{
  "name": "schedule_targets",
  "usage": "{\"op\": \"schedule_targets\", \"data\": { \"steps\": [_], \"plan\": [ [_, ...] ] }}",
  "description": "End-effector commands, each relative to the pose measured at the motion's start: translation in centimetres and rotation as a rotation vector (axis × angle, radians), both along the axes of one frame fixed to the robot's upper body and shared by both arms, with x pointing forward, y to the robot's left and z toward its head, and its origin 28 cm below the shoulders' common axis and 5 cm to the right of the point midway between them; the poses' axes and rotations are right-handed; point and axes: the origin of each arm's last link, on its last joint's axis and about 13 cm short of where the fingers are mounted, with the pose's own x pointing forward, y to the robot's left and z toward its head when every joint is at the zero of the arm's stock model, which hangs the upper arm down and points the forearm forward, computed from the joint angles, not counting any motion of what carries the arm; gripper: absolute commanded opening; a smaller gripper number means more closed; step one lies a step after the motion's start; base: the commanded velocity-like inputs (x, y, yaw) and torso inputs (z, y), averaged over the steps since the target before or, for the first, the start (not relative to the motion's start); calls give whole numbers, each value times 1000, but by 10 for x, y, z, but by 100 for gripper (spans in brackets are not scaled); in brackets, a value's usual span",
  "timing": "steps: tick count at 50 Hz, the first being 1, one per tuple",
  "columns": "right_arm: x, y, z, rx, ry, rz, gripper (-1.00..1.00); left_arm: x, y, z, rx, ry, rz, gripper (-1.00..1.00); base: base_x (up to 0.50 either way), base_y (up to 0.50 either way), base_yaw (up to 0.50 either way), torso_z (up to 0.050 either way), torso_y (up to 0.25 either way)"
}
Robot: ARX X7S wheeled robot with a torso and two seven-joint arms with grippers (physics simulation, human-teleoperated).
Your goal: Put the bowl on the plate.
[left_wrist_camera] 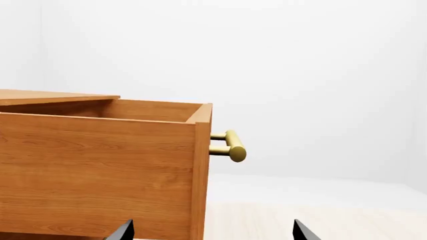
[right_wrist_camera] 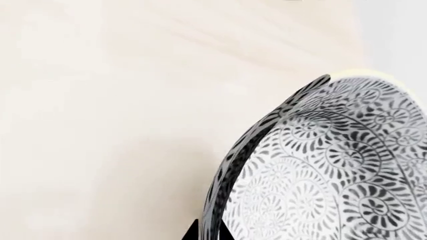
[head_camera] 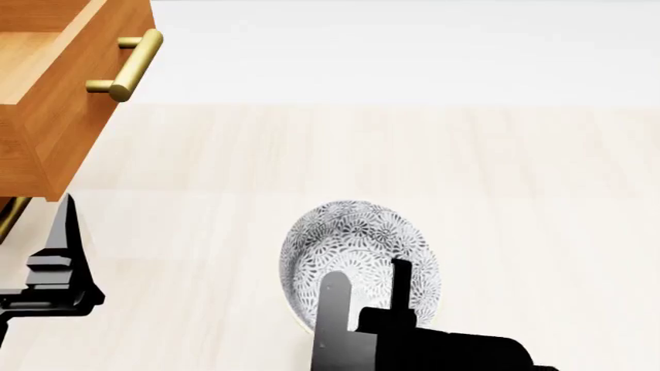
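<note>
Head view shows the right gripper (head_camera: pixel 363 287) pinching the bowl (head_camera: pixel 361 255) by its near rim — one finger inside, one outside — above the pale floor. No plate shows, so carrying seems next. The left gripper (left_wrist_camera: pixel 210 231) hangs spread beside the drawer (left_wrist_camera: pixel 100 165).

A wooden drawer (left_wrist_camera: pixel 100 165) stands pulled open from a cabinet (head_camera: pixel 21 15), its brass bar handle (head_camera: pixel 129 66) jutting from the front panel. Pale wood-grain floor (head_camera: pixel 413 170) stretches to a plain white wall (left_wrist_camera: pixel 300 75) under soft, even light.
</note>
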Motion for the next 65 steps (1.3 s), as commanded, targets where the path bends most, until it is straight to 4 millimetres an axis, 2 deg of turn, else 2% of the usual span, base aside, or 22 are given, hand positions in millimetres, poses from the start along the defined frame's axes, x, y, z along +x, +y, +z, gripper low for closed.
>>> {"op": "schedule_targets", "data": {
  "steps": [1, 7, 13, 20, 24, 30, 42, 54, 65],
  "plan": [
    [-9, -6, 49, -51, -112, -8, -100, -3, -1, 2, -3, -6, -4, 100, 0, 0, 0, 0, 0],
    [-22, -10, 88, -65, -178, -18, -100, -4, 0, 5, -7, -14, -7, 100, 0, 0, 0, 0, 2],
    [-35, -16, 112, -69, -213, -48, -100, -5, -1, 6, -14, -16, -16, 100, 0, 0, 0, 0, 0],
    [-67, -25, 144, -87, -292, -62, -100, -6, -5, 7, -18, -12, -42, 100, 0, 0, 0, 0, 0],
    [-86, -30, 152, -114, -317, -73, -100, -8, -6, 7, -17, -12, -49, 100, 0, 0, 0, 0, 0],
    [-109, -39, 157, -148, -329, -107, -100, -10, -6, 10, -15, -19, -55, 100, 0, 0, 0, 0, 0],
    [-134, -57, 153, -157, -330, -211, -100, -10, -4, 12, -22, -28, -61, 100, 0, 0, 0, 0, 1],
    [-157, -72, 142, -158, -313, -315, -100, -8, -4, 10, -27, -25, -79, 100, 0, 0, 0, 0, 0],
    [-183, -87, 119, -170, -297, -411, -100, -10, -3, 13, -22, -37, -83, 100, 0, 0, 0, 0, 0]
  ]
}}
